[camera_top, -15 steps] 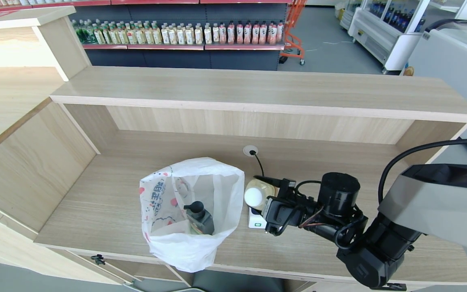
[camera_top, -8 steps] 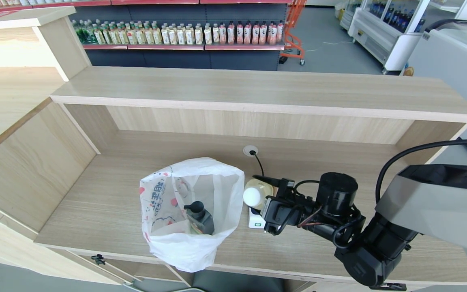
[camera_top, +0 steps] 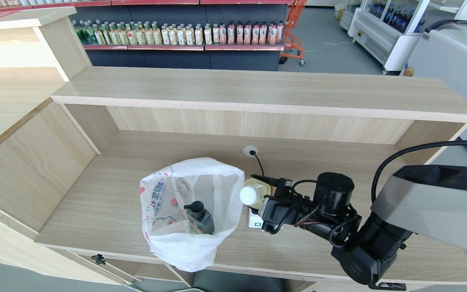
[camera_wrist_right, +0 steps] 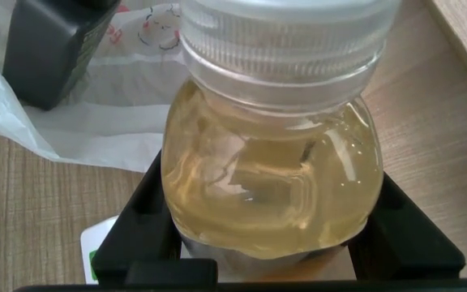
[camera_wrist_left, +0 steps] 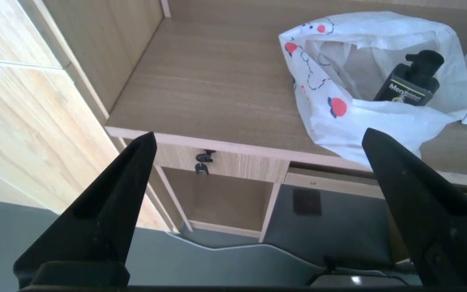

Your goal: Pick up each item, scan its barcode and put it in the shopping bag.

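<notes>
Currently on the counter, 5 entries.

1. Bottle: clear plastic, round-shouldered, pale amber liquid, white ribbed screw cap. Tilted, cap toward the bag, above the scanner.
2. Right gripper: black fingers clamped on the bottle's belly from both sides.
3. Scanner: small white block with a green mark, flat on the wood just beside the bag.
4. Shopping bag: thin white film, printed and crinkled, mouth standing open; 1 black pump bottle inside.
5. Left gripper: fingers spread wide, empty, off the counter's near edge.

Handling advice: the barcode cannot be seen, so the label probably needs turning toward the scanner. The smooth curved wall may slip, so grip firmly. Clear the soft rim before lowering, and release low, beside the pump bottle.
</notes>
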`<state>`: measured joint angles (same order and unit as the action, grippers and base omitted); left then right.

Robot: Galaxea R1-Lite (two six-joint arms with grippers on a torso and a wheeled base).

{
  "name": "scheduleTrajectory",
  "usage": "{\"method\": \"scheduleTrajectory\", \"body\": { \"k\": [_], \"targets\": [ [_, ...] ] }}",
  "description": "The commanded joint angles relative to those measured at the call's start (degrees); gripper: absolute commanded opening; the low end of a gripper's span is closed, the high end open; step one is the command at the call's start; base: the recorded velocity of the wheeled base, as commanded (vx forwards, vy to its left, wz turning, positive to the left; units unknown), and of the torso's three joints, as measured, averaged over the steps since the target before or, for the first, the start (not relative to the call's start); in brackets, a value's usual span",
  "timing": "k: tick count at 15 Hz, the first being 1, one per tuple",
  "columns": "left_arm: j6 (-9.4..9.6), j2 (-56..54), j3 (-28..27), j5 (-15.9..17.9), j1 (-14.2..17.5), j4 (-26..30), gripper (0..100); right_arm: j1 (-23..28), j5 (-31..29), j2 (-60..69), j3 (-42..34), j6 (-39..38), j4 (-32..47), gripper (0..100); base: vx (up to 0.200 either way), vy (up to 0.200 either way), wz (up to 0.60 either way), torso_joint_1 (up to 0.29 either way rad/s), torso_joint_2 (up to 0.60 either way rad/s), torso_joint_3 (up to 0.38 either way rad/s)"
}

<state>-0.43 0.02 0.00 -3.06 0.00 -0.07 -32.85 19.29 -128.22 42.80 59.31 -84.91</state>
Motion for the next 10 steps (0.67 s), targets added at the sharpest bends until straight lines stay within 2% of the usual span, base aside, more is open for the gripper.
{"method": "scheduleTrajectory", "body": {
  "k": [1, 4, 6, 10],
  "targets": [
    [-0.01, -0.02, 0.0, -0.02, 0.0, -0.01, 100, -0.02, -0.04, -0.28, 0.0, 0.02, 0.09, 0, 0.0, 0.0, 0.0, 0.0, 0.0, 0.0],
    [-0.01, -0.02, 0.0, -0.02, 0.0, -0.01, 100, -0.02, -0.04, -0.01, -0.09, -0.07, -0.26, 0, 0.0, 0.0, 0.0, 0.0, 0.0, 0.0],
    [-0.01, -0.02, 0.0, -0.02, 0.0, -0.01, 100, -2.21, -1.36, 2.89, 0.0, -5.78, -0.08, 0, 0.0, 0.0, 0.0, 0.0, 0.0, 0.0],
    [0.08, -0.02, 0.0, -0.02, 0.0, -0.01, 100, -3.45, -13.05, 15.11, 0.0, -17.38, 5.89, 0, 0.0, 0.0, 0.0, 0.0, 0.0, 0.0]
  ]
}}
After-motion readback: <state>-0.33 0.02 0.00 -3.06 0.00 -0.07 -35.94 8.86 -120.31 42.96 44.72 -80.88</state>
